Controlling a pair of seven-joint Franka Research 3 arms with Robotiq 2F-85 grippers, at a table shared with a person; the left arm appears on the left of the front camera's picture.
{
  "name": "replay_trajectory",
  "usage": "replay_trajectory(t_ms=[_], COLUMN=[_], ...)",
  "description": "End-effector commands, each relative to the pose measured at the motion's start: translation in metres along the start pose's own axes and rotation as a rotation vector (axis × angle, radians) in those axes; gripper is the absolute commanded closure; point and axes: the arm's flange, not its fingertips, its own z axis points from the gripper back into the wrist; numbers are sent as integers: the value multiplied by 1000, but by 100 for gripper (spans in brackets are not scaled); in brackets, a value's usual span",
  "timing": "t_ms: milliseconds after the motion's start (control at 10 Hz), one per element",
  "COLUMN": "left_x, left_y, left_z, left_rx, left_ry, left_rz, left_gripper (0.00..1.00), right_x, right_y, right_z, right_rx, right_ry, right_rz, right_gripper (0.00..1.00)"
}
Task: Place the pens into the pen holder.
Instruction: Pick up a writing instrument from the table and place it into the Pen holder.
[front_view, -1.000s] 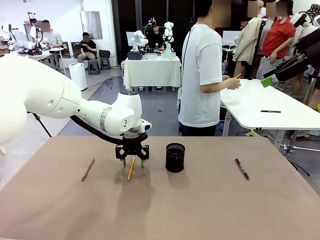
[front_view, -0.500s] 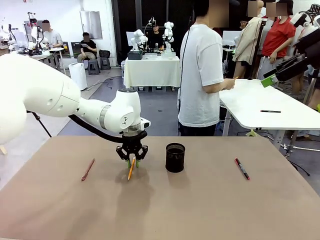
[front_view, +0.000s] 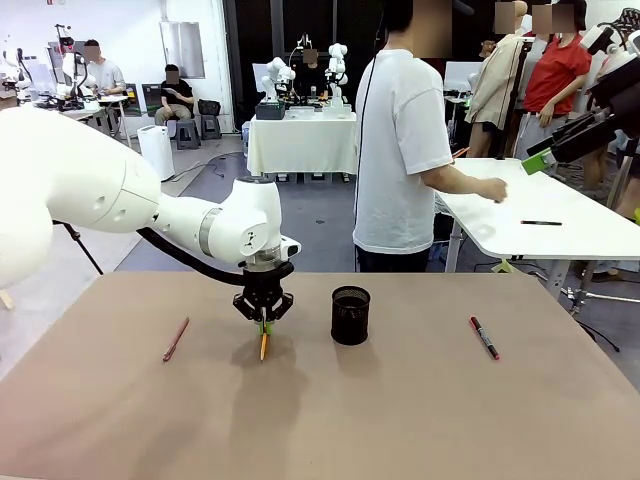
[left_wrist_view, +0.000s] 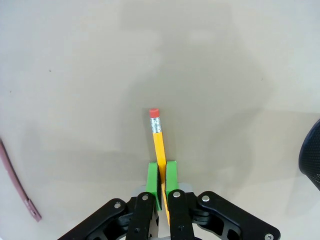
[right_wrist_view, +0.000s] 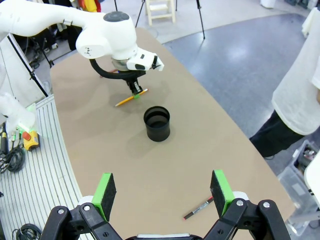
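The yellow-orange pencil (front_view: 264, 343) lies on the brown table left of the black mesh pen holder (front_view: 350, 315). My left gripper (front_view: 264, 325) is shut on the pencil, and in the left wrist view the green pads (left_wrist_view: 153, 181) clamp the pencil (left_wrist_view: 158, 142) with its eraser end pointing away. A reddish-pink pen (front_view: 176, 338) lies farther left on the table. The red-and-black marker (front_view: 484, 337) lies to the right of the holder. My right gripper (right_wrist_view: 162, 192) hangs open high above the table, tilted toward the marker (right_wrist_view: 199, 208) and the pen holder (right_wrist_view: 157, 123).
A person in a white T-shirt (front_view: 400, 150) stands beyond the far edge of the table (front_view: 400, 420), reaching to a white side table (front_view: 540, 215). The pen holder's rim (left_wrist_view: 311, 157) shows at the right edge of the left wrist view.
My left gripper's fingers have closed from wide open onto the pencil. The person has turned and stretched an arm toward the white side table.
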Motion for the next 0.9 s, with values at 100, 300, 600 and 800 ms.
replay_trajectory(t_ms=[100,300,600,800], left_x=[-4,-7,-18,-28], left_y=[11,18,32,41], left_z=[9,21,53,75], left_rx=[-15,-24,-12,-61], left_ry=[-3,-22,-26,-69], left_rz=[-22,-41,-57,-122], left_gripper=[100,100,100,100], right_x=[0,0,0,0], right_y=[1,1,1,1], right_z=[-1,-1,-1,-1], right_rx=[3,3,3,3], right_ry=[-10,-10,-10,-10], right_rz=[4,4,4,4], right_gripper=[0,0,0,0])
